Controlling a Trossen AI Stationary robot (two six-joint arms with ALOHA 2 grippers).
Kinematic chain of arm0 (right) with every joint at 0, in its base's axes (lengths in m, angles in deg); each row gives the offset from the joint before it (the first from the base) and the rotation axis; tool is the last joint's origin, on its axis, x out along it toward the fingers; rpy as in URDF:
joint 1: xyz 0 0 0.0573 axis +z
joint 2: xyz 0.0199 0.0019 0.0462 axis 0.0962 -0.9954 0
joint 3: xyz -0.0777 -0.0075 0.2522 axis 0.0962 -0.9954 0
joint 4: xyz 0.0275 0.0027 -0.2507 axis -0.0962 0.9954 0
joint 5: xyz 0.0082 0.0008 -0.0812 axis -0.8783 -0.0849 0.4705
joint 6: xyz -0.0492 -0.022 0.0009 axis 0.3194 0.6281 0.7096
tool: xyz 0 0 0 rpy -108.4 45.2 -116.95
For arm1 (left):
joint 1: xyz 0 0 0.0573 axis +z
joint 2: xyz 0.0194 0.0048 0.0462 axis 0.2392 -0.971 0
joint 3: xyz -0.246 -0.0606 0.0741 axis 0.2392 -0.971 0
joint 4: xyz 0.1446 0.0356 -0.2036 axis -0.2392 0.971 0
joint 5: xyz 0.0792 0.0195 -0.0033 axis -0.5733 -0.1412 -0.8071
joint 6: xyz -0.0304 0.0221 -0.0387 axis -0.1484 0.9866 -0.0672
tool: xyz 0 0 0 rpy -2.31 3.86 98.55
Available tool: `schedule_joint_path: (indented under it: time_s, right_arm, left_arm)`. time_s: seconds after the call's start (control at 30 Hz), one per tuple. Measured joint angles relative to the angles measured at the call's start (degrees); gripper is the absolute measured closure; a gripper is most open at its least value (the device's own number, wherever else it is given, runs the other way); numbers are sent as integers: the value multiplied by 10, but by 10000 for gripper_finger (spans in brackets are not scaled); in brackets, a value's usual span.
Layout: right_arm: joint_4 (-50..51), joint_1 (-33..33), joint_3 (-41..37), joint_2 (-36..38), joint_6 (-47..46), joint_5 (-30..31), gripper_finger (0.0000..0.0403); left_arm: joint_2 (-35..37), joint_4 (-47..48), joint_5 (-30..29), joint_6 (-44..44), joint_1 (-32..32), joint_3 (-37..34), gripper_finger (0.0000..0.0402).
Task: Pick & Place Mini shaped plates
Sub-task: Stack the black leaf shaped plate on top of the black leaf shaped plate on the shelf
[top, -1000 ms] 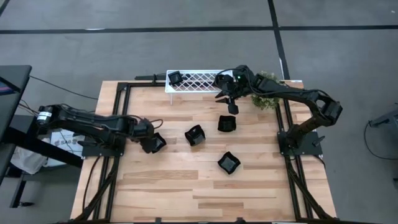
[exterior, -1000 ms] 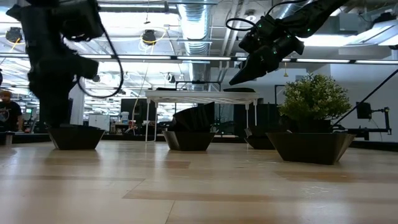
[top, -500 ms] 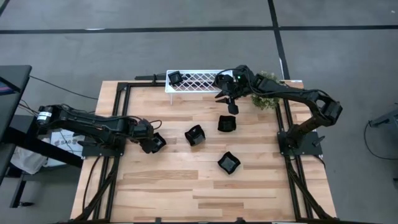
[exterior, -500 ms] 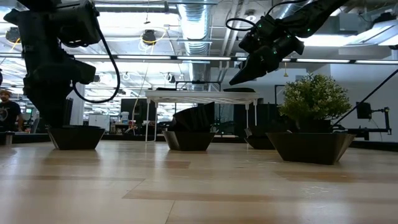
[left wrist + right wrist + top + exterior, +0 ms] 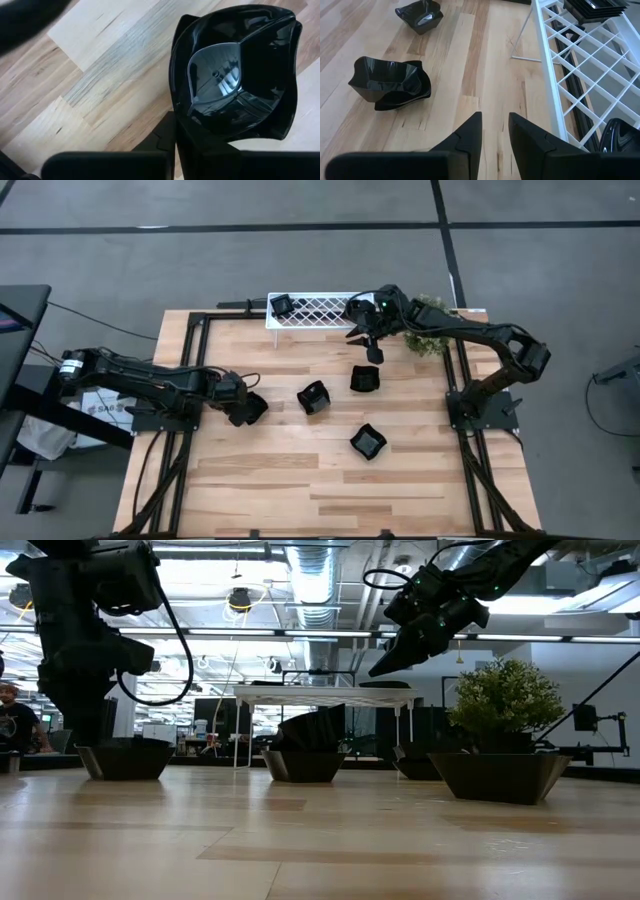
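Observation:
Several mini shaped plates, small black dishes, stand on the wooden table: one near the left [image 5: 254, 408], two mid-table [image 5: 313, 397] [image 5: 365, 379] and one nearer the front [image 5: 368, 442]. Another dish [image 5: 282, 305] sits in the white lattice rack [image 5: 320, 310] at the far edge. My left gripper [image 5: 176, 127] points down and is shut on the left dish [image 5: 235, 75]. My right gripper [image 5: 495, 132] hangs open in the air beside the rack, nothing between its fingers; it is high up in the low view [image 5: 395, 655]. My left gripper pinches the dish's side wall at its rim [image 5: 176, 102], one finger outside and one inside the bowl. The fingers come from above, pointing down. The dish rests upright on the table [image 5: 122, 760].
A potted plant [image 5: 428, 330] stands at the far right by the rack's end. In the right wrist view, dark dishes [image 5: 595, 6] lie in the rack's cells. A person [image 5: 15, 725] shows in the room beyond the left edge. Bare wood lies along the near half of the table.
My left gripper has shut on the rim of the left dish without leaving its place; the dish stays on the table.

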Motion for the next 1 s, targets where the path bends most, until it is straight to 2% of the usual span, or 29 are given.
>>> schedule_joint_path:
  time_s: [0.23,0.63,0.83,1.0]
  right_arm:
    - [0,0,0,0,0,0,312]
    - [0,0,0,0,0,0,312]
    - [0,4,0,0,0,-2,312]
    - [-7,24,0,0,3,-2,312]
  left_arm:
    - [12,-2,0,0,0,0,395]
    - [106,-5,-17,-4,0,0,395]
    - [139,-35,-59,-6,0,0,395]
    - [148,-136,-116,35,0,0,394]
